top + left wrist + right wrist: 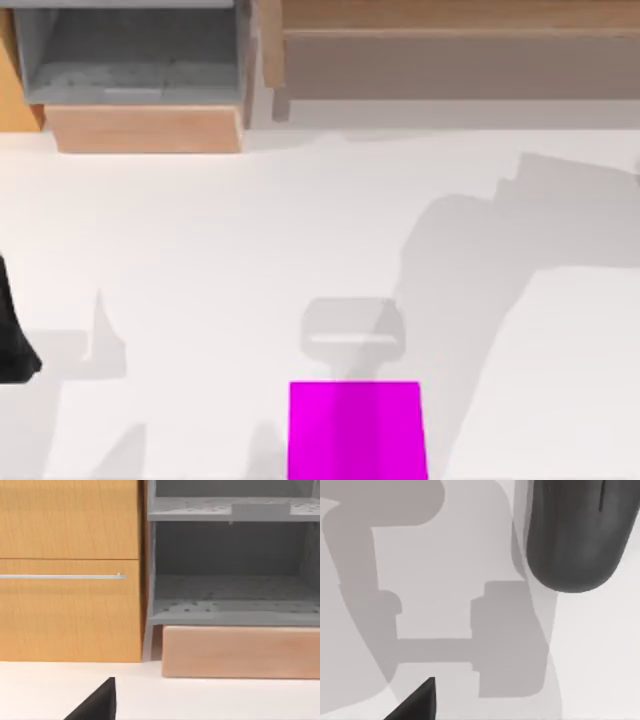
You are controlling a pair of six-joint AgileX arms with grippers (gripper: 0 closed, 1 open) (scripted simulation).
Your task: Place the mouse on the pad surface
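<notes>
- Mouse (pixel 575 535): the dark grey, rounded body with a thin line down its back. It sits close ahead of your right gripper (pixel 417 704) over the white table (pixel 600 655). You cannot tell whether it rests on the table or is lifted off it.
- Pad (pixel 357 430): the flat magenta rectangle at the near edge of the table in the top view. Its visible face is bare, with nothing resting on it.
- Progress: judged from this, the placing is not yet done. The mouse must still be brought over the pad and set down.
- Right gripper: whether it is apart, together or clamped on the mouse cannot be told.
- Left gripper (pixel 97 704): low over the table, facing the furniture, with the pad well off to its right. Its state cannot be told either. The left arm (pixel 12 335) stands at the table's left edge and looks parked.
- Surroundings: ahead of the left gripper stand a wooden cabinet (pixel 70 605) with a silver handle (pixel 60 576), a grey shelf unit (pixel 230 580) and a pale wooden block (pixel 240 652).
- Obstacles: only grey shadows cross the table near the pad, and the furniture stands well apart from it.
</notes>
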